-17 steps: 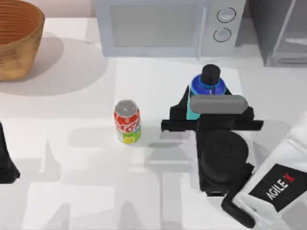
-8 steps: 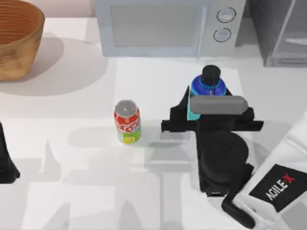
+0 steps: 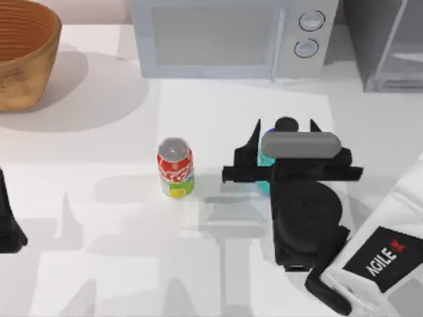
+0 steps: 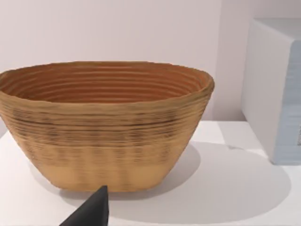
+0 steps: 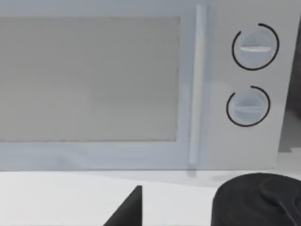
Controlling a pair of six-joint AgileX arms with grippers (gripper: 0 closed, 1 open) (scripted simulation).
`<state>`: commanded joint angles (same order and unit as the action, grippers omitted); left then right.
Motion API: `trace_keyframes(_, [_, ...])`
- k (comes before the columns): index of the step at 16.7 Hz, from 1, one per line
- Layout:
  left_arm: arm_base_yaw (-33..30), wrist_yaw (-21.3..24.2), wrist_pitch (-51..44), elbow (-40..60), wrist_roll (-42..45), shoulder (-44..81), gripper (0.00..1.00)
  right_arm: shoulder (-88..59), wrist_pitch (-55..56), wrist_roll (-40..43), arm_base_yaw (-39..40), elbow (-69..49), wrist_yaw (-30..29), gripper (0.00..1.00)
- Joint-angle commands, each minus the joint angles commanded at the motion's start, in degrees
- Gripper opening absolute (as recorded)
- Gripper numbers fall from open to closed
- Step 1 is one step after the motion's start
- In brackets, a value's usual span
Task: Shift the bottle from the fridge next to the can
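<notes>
One bottle [image 3: 265,158] is standing upright on the white desk [image 3: 99,218], cap [image 3: 285,123] pointing up, between the right tool's [image 3: 285,127] spread fingers.
It is sitting at 3 o'clock from the can [image 3: 175,168], well apart from it, with the microwave [image 3: 231,36] at 12 o'clock and the fridge [image 3: 386,43] at 1 o'clock. The right wrist view is showing the microwave's knobs [image 5: 255,47] close up behind the black cap; the left wrist view is facing a woven basket [image 4: 103,125], with the left tool [image 4: 91,212] sitting well in front of it, fingers unreadable.
</notes>
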<state>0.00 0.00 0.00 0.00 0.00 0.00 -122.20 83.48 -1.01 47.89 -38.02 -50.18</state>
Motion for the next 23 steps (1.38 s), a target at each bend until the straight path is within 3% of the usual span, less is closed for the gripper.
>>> trace_keyframes(2, [0.0, 0.0, 0.0, 0.0, 0.0, 0.0, 1.0, 0.0, 0.0, 0.0, 0.0, 0.0, 0.0, 1.0])
trace_keyframes(11, [0.0, 0.0, 0.0, 0.0, 0.0, 0.0, 1.0, 0.1, 0.1, 0.0, 0.1, 0.2, -0.2, 1.0])
trace_keyframes(16, [0.0, 0.0, 0.0, 0.0, 0.0, 0.0, 1.0, 1.7, 2.6, -0.1, 4.1, 4.4, -4.2, 1.0])
trace_keyframes(23, [0.0, 0.0, 0.0, 0.0, 0.0, 0.0, 1.0, 3.2, 1.0, 0.0, 3.6, 4.7, -3.4, 1.0])
